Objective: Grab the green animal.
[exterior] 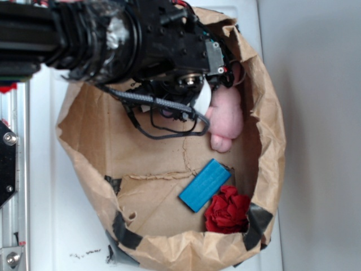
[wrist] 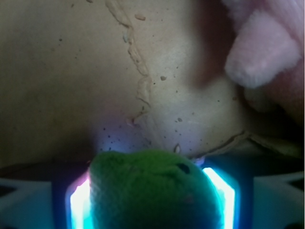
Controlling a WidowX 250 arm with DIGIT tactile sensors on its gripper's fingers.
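The green animal [wrist: 152, 191] is seen clamped between the two fingers [wrist: 81, 205] of the tool [wrist: 152, 205] in the wrist view, its rounded green body filling the gap so that a lit finger pad is pressed against each flank. A small dark eye-like mark is shown on the plush's upper right. Beyond the tool, a creased brown paper floor is shown, crossed by a torn, wrinkled seam that runs away from the fingers. A pink plush animal [wrist: 267, 52] is pictured ahead of the tool and to its right, one soft limb pointed down toward the paper; it is kept apart from the green animal.

In the exterior view, the black arm [exterior: 113, 39] is shown reaching from the upper left into a shallow tray made of a rolled-down paper bag [exterior: 271, 141], patched with strips of dark tape. The tool itself and the green animal are hidden there beneath the wrist housing and its looped cables. The pink plush animal [exterior: 225, 121] is seen just beside the arm's end, against the bag's far wall. A blue rectangular block [exterior: 205, 184] is laid flat on the bag's floor, well clear of the tool, and a red crumpled fabric piece [exterior: 227, 210] is tucked near the block at the bag's rim. The bag is set on a white tabletop [exterior: 73, 237], with a metal rail at the frame's left edge.
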